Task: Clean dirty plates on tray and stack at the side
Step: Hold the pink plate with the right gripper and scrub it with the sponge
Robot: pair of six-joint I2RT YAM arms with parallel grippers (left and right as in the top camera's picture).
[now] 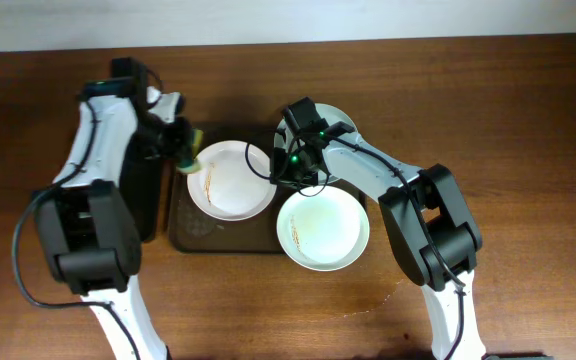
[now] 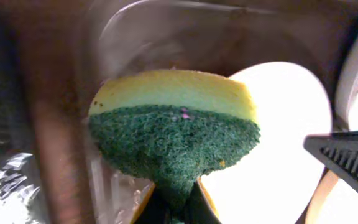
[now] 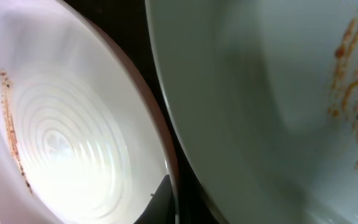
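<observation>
A white plate (image 1: 230,182) with an orange-brown smear lies on the translucent brown tray (image 1: 194,234). My left gripper (image 1: 180,140) is shut on a yellow-and-green sponge (image 1: 189,154) at the plate's left rim; in the left wrist view the sponge (image 2: 173,124) fills the middle, above the tray and the plate (image 2: 278,149). My right gripper (image 1: 278,168) is shut on that plate's right rim (image 3: 61,137). A second smeared plate (image 1: 323,228) overlaps the tray's right edge and also shows in the right wrist view (image 3: 278,93). A third plate (image 1: 340,118) is mostly hidden behind the right arm.
A narrow black tray (image 1: 140,195) lies left of the brown tray, partly under the left arm. The wooden table (image 1: 528,120) extends to the right and front. My right gripper's finger (image 2: 347,158) shows in the left wrist view.
</observation>
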